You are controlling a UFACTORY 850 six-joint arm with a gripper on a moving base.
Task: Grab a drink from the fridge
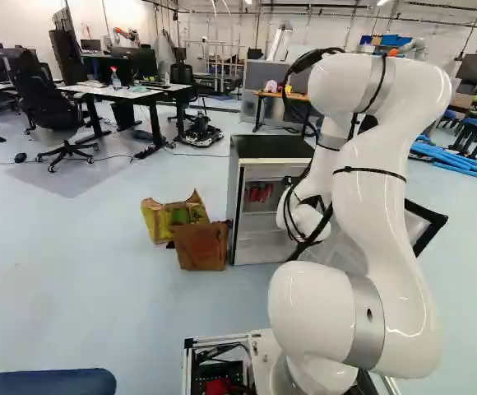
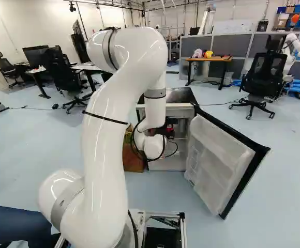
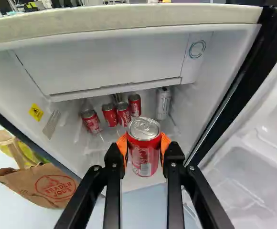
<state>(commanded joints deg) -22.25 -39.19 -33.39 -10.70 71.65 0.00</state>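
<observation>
Between the fingers (image 3: 173,158) sits a red can (image 3: 144,151); orange pads (image 3: 122,144) clasp it from both sides

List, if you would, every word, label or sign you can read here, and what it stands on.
"TRADER JOE'S": brown paper bag.
Red can in the end effector: lettering too small and blurred.
Red cans and silver can in the fridge: too blurred.
Yellow sticker inside the fridge: too small.
Ring mark inside the fridge: no readable text.
Yellow bag: print too blurred.
</observation>
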